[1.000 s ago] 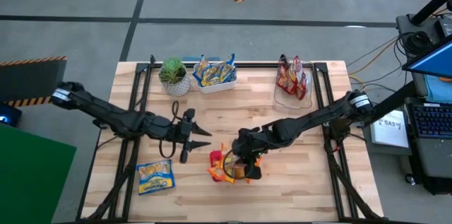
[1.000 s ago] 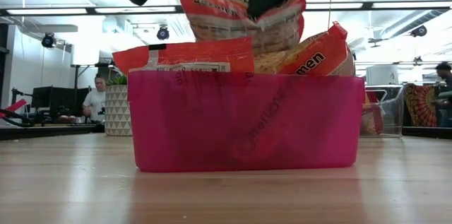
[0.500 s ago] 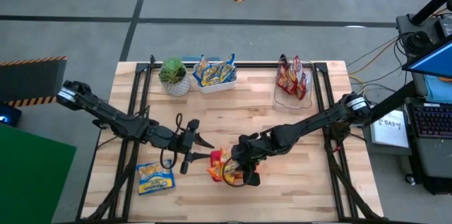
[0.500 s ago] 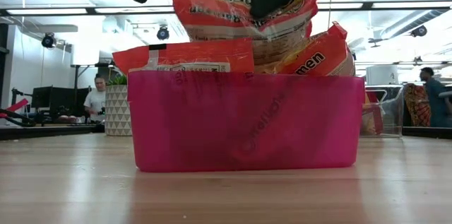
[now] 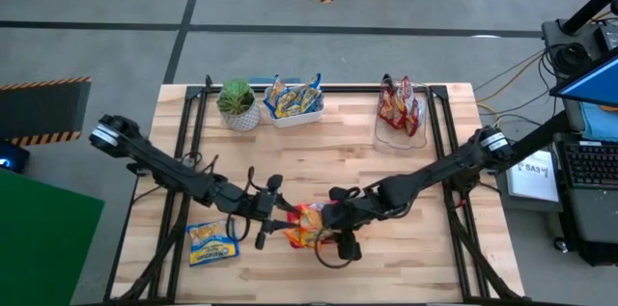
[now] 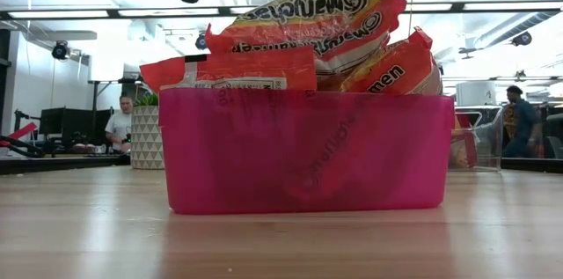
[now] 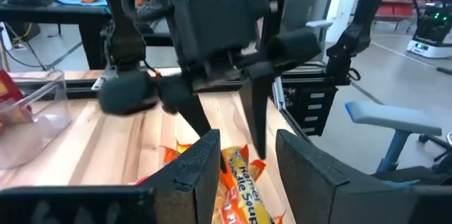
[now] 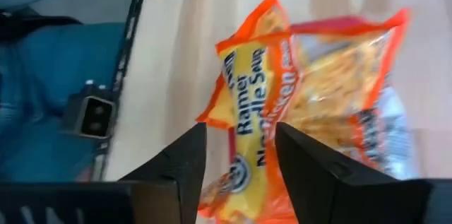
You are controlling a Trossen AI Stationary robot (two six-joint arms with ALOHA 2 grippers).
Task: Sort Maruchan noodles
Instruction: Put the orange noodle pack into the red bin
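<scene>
Orange-yellow crinkly plastic noodle packets [image 6: 308, 37] heaped in translucent pink plastic bin [image 6: 308, 151] at front-centre of pale wooden slatted table [image 5: 386, 166]; top packet lies flat on heap. Right gripper [image 5: 333, 224] just above heap, fingers apart, noodle packet between them; right arm stretched low from right edge. Left gripper [image 5: 280, 221] just beside bin, fingers parted, empty; left arm reaches in from left edge. Blue-and-yellow packet [image 5: 212, 241] flat near front-left. White bin [image 5: 293, 101] holds blue-yellow packets; clear bin [image 5: 401, 113] dark red ones.
</scene>
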